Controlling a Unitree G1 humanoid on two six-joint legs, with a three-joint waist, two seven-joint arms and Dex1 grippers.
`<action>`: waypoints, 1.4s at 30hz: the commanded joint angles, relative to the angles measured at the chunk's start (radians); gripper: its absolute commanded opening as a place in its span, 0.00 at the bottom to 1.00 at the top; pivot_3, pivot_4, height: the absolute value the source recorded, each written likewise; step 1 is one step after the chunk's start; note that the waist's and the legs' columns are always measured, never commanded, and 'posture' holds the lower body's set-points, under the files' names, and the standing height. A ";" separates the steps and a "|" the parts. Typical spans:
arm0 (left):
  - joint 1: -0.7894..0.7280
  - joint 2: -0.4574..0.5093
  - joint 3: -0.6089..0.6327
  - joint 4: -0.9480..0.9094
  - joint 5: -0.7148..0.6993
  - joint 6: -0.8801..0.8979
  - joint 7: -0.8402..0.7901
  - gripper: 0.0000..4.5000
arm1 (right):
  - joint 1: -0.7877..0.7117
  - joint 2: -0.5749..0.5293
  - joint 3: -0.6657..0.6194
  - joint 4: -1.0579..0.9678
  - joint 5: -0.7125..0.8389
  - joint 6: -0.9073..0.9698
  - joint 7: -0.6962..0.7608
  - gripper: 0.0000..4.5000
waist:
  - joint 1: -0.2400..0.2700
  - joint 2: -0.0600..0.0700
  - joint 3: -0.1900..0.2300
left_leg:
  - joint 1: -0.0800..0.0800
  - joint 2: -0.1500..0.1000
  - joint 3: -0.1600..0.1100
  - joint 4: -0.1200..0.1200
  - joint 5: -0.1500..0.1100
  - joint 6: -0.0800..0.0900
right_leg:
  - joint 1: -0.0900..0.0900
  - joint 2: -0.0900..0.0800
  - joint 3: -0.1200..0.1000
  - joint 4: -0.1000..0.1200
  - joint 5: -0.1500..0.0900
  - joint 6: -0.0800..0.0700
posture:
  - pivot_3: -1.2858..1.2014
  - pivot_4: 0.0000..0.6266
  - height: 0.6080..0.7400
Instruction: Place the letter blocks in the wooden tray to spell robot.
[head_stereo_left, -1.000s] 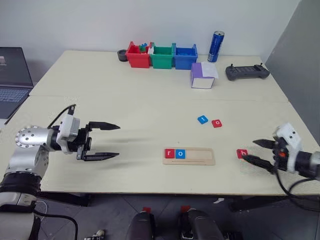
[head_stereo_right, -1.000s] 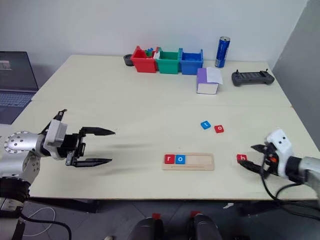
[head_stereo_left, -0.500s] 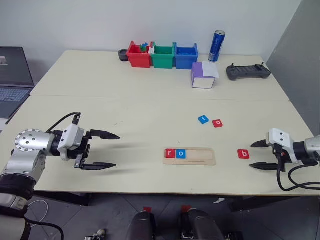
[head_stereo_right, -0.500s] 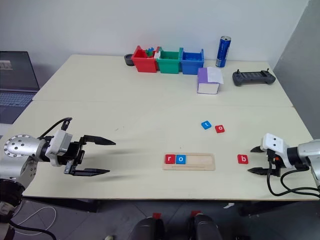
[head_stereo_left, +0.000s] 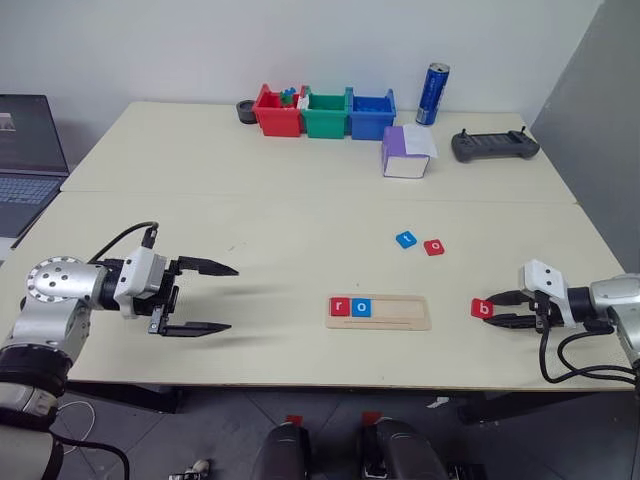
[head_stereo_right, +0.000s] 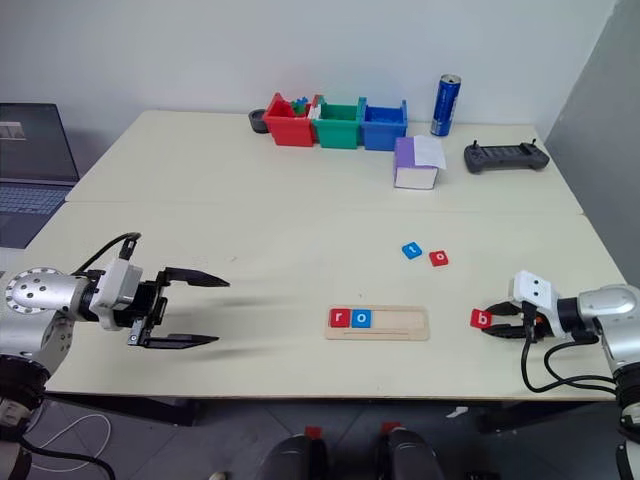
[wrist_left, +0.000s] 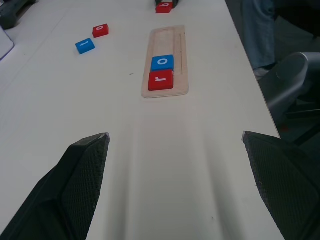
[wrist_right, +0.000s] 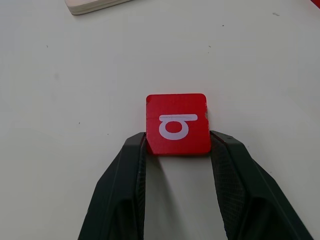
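1. Two tiles, red "r" (head_stereo_left: 339, 307) and blue "o" (head_stereo_left: 361, 308), fill the left end of the wooden tray (head_stereo_left: 400, 313), whose long axis runs left-right.
2. Right gripper (wrist_right: 177, 145) pinches the flat, square red "b" tile (head_stereo_left: 482, 309), right of the tray.
3. Left gripper (head_stereo_left: 208, 298) gapes wide, holding nothing.

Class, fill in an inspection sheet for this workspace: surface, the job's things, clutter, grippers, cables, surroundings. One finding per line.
Surface: pale table, seam across it.
Job's things: wooden tray holds red r tile and blue o tile, rest of the slots free; red b tile right of the tray; blue t tile and red o tile loose behind it.
Clutter: red, green and blue bins, blue can, purple-and-white box, black controller at the back.
Grippers: left gripper open, off the table's things; right gripper fingers against both sides of the b tile.
Cables: black cable at the right wrist.
Surroundings: laptop at left.
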 joint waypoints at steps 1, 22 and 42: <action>-0.018 0.007 0.020 0.008 0.000 -0.021 -0.006 1.00 | -0.017 -0.014 -0.002 -0.118 0.028 0.075 0.031 0.32 | -0.001 0.000 0.000 | 0.000 0.000 0.000 0.000 0.000 0.000 | 0.000 0.000 0.000 0.000 0.000 0.000 | 0.52 0.24 1.00; 0.040 -0.024 0.073 -0.032 0.013 -0.018 -0.006 1.00 | -0.226 0.175 0.286 -0.515 -0.084 0.414 -0.077 0.32 | 0.000 0.002 0.001 | -0.004 0.000 0.000 0.000 0.000 0.000 | -0.004 -0.001 -0.001 0.001 0.000 -0.001 | 0.52 0.24 1.00; 0.039 -0.040 0.086 -0.037 0.036 -0.010 -0.006 1.00 | -0.260 0.245 0.370 -0.526 -0.166 0.478 -0.119 0.32 | -0.001 0.002 0.001 | -0.004 0.000 0.000 0.000 0.000 0.000 | -0.004 -0.001 -0.001 0.001 0.000 -0.001 | 0.52 0.24 1.00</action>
